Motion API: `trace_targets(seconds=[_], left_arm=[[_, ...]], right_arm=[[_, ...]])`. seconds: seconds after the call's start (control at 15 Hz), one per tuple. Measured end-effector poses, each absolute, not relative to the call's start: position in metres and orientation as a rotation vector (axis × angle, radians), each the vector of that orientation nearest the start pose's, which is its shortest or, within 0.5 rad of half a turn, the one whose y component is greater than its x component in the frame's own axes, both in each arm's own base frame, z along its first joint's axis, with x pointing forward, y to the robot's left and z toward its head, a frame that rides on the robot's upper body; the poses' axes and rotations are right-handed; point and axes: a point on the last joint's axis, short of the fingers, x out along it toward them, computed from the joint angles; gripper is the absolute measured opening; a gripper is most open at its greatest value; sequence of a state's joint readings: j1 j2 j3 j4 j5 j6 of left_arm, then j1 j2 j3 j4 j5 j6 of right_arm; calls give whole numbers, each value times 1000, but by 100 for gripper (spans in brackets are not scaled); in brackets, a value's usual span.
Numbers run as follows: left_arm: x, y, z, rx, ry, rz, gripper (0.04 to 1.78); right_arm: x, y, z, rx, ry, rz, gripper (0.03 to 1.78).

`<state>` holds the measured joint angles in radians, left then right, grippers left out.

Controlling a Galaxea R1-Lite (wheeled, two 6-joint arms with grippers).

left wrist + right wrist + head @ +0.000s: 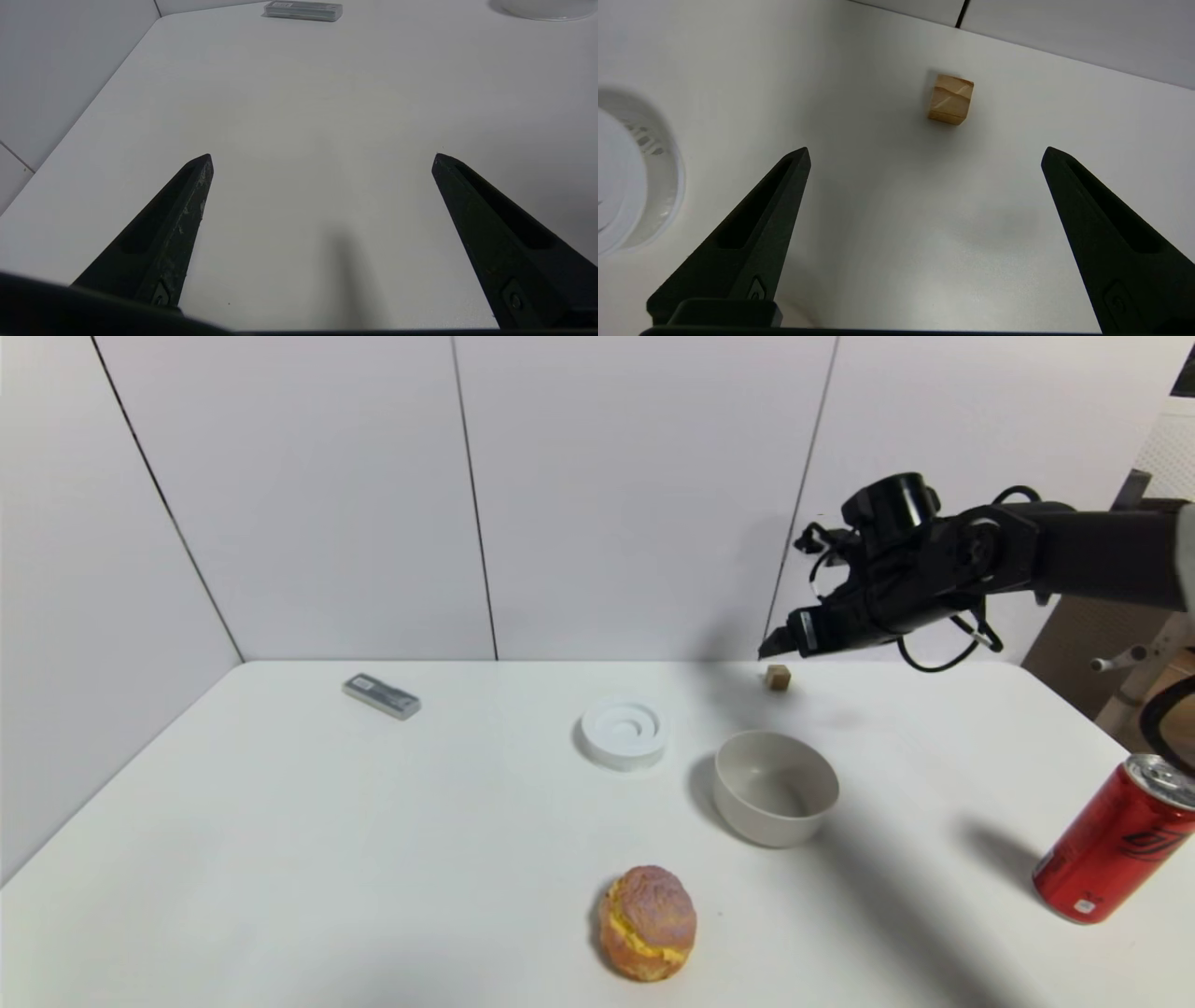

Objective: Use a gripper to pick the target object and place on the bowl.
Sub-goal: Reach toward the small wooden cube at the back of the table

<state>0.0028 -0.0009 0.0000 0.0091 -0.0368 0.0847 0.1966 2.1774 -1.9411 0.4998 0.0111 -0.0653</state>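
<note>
right claw (777, 644) above cube (778, 677) | bowl (775, 787) near

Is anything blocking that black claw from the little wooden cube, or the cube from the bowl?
Nothing visible does. The right gripper hangs open above the wooden cube, with bare table between them. The bowl sits nearer the robot with clear tabletop between; the white ring disc lies off to the side.

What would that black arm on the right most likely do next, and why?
Probably lower and ease forward until the wooden cube sits between the open fingers of the right tool. The cube lies untouched on the table beyond the fingertips, with the tool above it, and the bowl holds nothing. The left tool is parked, open, over the table.
</note>
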Motion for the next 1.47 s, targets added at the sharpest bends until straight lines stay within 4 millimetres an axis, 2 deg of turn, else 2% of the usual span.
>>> trace_targets(seconds=[0.33, 0.87, 1.47], left_arm=[[-23, -1, 75, 85, 7, -34, 169], [-23, -1, 75, 85, 7, -34, 169], [-23, -1, 75, 85, 7, -34, 169]], right_arm=[[439, 91, 185, -160, 773, 183, 171], [465, 92, 156, -140, 706, 170, 171], [481, 93, 133, -134, 679, 166, 171]])
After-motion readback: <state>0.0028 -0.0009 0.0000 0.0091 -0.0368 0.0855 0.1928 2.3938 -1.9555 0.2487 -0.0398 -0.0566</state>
